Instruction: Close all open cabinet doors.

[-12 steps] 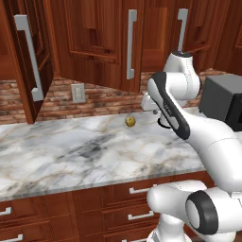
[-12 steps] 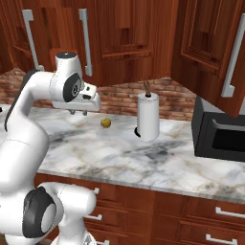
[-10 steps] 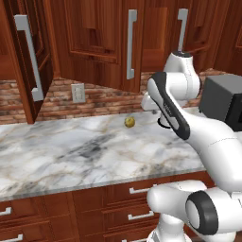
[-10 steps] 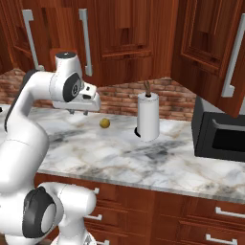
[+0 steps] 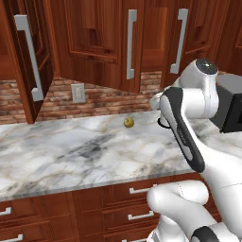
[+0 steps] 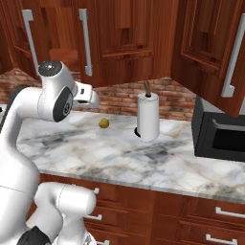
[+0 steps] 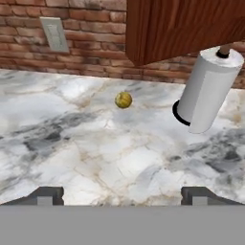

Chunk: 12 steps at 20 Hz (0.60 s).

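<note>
The cabinet doors [image 5: 101, 42] are reddish-brown wood with long silver bar handles, several swung open; tool [image 7: 122, 194] fingers wide apart.

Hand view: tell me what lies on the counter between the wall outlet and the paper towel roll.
A small yellow-green fruit sits on the marble between the wall outlet and the paper towel roll; otherwise that stretch is bare in the hand view.

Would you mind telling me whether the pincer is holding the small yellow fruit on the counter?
No, the small yellow fruit lies alone on the marble counter, well ahead of the empty, spread pincer.
</note>
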Available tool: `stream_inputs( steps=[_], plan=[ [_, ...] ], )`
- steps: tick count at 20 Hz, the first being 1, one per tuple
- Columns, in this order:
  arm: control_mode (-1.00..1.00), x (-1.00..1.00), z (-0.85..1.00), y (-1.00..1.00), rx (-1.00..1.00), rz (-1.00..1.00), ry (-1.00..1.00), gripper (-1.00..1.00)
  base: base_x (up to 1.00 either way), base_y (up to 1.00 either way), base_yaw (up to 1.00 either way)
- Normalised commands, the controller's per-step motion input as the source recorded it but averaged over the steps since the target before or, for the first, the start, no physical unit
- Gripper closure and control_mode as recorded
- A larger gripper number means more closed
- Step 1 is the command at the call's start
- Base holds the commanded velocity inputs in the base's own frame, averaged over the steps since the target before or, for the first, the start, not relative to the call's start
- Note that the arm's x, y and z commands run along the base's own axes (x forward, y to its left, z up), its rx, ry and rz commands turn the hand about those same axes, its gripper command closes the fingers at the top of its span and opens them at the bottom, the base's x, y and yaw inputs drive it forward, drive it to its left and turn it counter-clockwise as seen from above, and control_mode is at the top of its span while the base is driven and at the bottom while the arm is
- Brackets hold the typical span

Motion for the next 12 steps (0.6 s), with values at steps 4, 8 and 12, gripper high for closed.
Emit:
stream_inputs(
  steps=[4,8,12],
  plan=[
    [-1.00,-0.13,0.28,-0.41,0.01,0.00,-0.49,-1.00,0.00,0.00,0.00],
    [-1.00,0.00,0.29,-0.51,0.05,0.00,-0.40,-1.00,0.00,0.00,0.00],
    [-1.00,0.16,0.32,-0.48,0.08,0.00,-0.36,-1.00,0.00,0.00,0.00]
  ],
)
